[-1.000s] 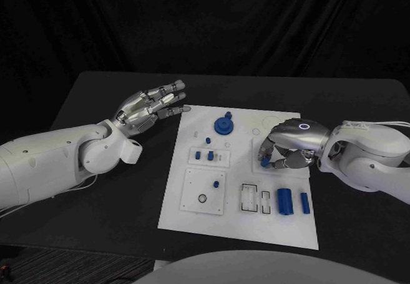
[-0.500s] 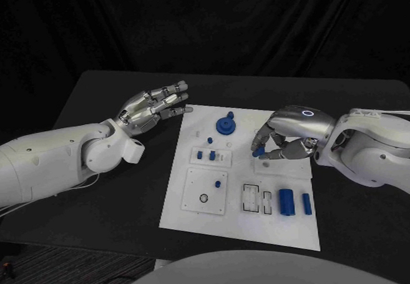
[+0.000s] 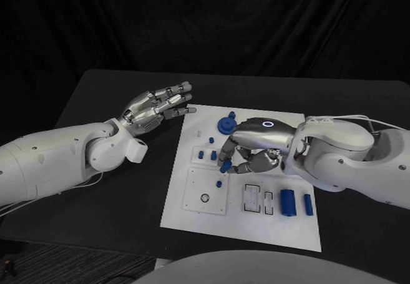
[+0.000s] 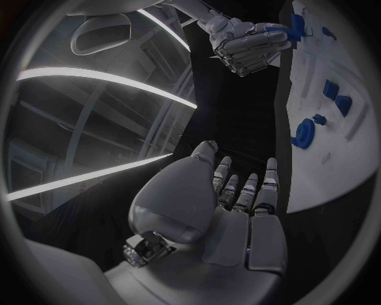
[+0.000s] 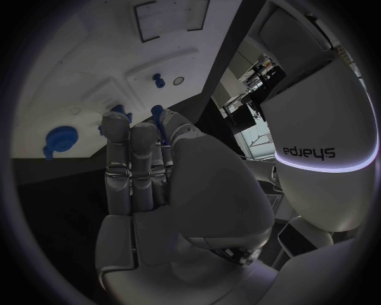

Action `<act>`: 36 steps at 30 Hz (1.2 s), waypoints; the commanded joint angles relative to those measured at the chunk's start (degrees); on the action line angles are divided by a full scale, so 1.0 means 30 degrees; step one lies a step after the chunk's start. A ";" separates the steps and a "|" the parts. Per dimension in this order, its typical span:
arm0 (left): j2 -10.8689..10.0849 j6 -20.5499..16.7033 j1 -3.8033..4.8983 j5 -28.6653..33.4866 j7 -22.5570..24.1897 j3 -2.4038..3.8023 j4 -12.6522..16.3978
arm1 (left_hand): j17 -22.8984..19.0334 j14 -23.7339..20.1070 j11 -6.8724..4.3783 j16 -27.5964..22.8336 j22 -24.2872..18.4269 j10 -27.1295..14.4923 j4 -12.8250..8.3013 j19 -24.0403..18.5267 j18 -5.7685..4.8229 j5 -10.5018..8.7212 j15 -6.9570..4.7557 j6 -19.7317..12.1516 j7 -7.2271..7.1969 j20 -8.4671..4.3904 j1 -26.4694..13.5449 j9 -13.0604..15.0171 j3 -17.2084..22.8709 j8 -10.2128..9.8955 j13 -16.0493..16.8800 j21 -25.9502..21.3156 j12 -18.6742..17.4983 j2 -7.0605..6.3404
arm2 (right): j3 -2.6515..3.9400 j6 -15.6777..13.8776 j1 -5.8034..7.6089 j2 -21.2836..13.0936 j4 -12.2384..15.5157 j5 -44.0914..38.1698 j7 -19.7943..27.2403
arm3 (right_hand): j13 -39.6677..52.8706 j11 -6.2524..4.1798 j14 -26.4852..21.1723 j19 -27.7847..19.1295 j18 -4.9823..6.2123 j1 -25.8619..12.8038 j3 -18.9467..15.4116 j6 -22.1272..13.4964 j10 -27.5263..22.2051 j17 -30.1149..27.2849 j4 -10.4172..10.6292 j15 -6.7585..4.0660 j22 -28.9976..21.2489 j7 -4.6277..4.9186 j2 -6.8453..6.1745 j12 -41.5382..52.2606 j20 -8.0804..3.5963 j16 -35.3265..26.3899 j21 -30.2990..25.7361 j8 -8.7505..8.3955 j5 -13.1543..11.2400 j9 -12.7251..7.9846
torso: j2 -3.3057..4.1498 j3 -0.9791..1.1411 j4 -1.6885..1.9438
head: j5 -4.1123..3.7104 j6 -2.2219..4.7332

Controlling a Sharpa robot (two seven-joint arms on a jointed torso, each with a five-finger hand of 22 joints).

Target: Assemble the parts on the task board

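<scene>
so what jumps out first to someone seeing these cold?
The right hand over the middle of the white task board, its fingers pinching a small blue part. Next, the left hand, open and raised at the board's far-left corner, holding nothing. Then the round blue gear near the board's far edge.

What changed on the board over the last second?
The right hand, pinching a small blue peg, carried it across the task board from the right-hand side toward the middle. The left hand stayed open, hovering at the board's far left corner. The blue gear and the two blue cylinders did not move.
</scene>
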 commanded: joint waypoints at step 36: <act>0.0399 0.0571 -0.0124 0.0126 0.0130 0.0019 -0.0395 | -0.0001 -0.0153 0.0163 0.0085 -0.0124 0.0027 -0.0082 -0.0078 0.0019 0.0082 0.0089 -0.0005 0.0075 -0.0024 0.0141 -0.0005 0.0243 0.0039 0.0007 -0.0094 0.0030 0.0065 | 0.0012 0.1950 -0.1565 0.3226 -0.1516 -0.3590 0.0156 | 0.0023 0.0146 0.0766 0.0504 -0.0686 -0.0301 0.0492 -0.0159 -0.0078 0.1902 -0.0144 0.0096 0.1785 0.0095 -0.0118 -0.0553 -0.0008 0.1917 0.2534 -0.0383 0.0320 0.0697 | -0.0028 0.0006 -0.0033 | 0.0121 -0.0004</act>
